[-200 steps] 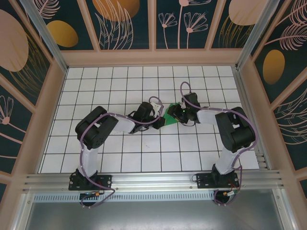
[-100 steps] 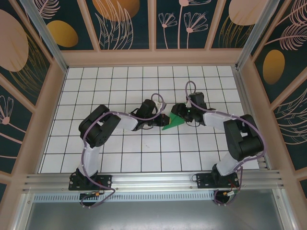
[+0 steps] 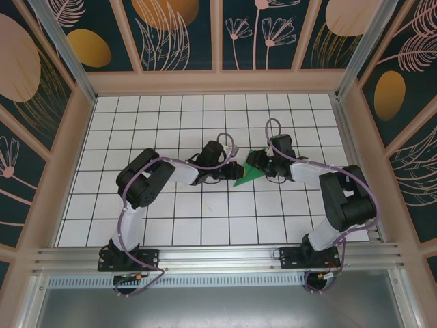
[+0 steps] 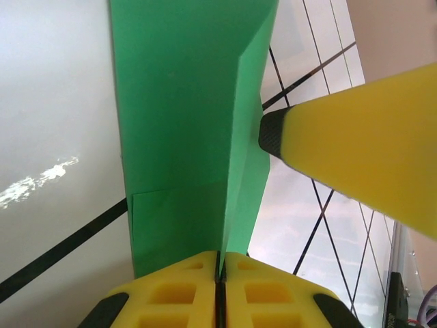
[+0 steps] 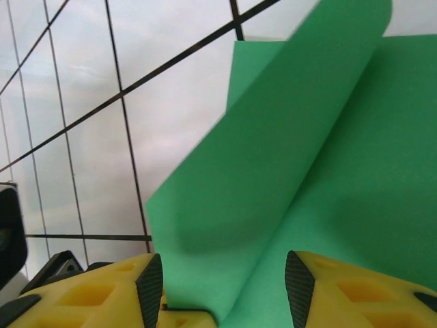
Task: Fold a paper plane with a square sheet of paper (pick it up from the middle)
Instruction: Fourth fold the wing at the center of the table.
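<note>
The left gripper (image 4: 220,265) is clamped on the thin, bright green, creased sheet of paper (image 4: 181,137), pinching its centre fold, whose long axis runs straight away from the fingers. The sheet sits mid-way across the white gridded table (image 3: 205,219), between both arms. The right gripper (image 5: 222,281), fingers spread, straddles a raised flap, so it seems the one placed to press it down.

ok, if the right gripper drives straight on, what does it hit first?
The paper: its raised flap sits right ahead, between the right gripper's open fingers. Depth past that is unclear.
</note>
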